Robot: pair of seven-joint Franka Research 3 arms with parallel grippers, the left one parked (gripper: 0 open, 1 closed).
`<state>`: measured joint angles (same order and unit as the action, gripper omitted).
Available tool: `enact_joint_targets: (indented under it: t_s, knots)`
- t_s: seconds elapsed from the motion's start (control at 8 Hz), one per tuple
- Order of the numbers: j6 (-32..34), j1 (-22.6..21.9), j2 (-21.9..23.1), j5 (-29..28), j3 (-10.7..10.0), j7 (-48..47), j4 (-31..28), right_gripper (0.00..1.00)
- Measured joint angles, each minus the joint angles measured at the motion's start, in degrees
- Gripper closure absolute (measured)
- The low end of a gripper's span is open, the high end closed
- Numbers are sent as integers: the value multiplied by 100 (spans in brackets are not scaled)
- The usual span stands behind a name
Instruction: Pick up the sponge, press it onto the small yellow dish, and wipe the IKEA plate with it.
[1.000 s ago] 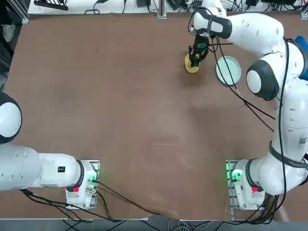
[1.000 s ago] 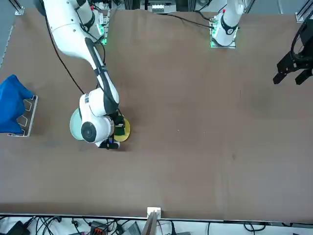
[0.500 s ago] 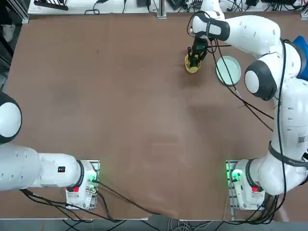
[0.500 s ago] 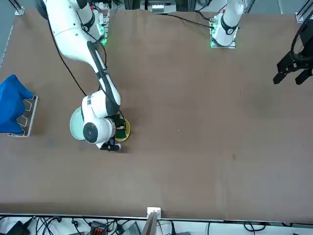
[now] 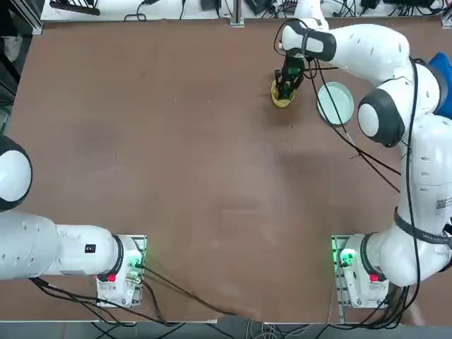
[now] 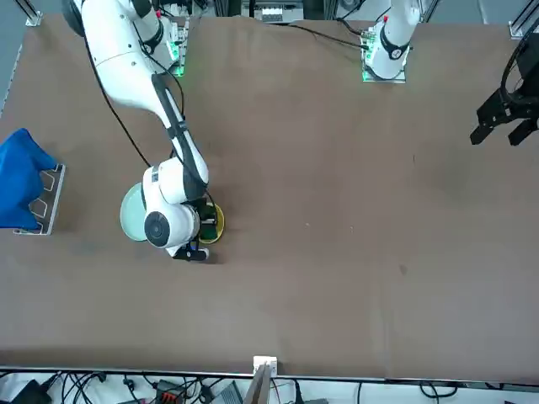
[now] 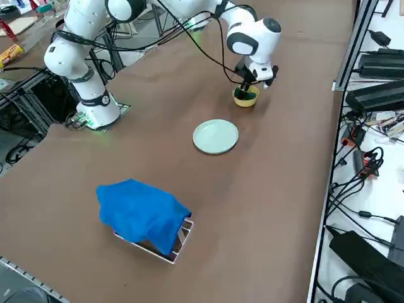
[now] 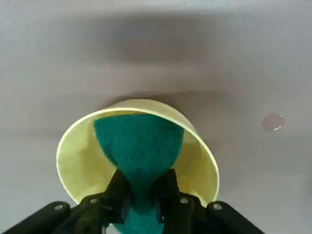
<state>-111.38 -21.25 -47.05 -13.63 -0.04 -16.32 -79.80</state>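
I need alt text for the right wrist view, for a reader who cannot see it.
The right gripper pinches a dark green sponge inside a round yellow dish with a raised rim. A small wet spot lies on the table beside the dish.

Even light lies over my bench, with only a faint glare on it. Close by my wrist, the surface looks greyish and soft, crossed by a blurred dark shadow.
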Motion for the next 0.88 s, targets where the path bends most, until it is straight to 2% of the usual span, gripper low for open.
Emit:
enact_joint_targets:
  t_s: [0.88]
  knots:
    - [-7,2,-38,0,0,14,5,71]
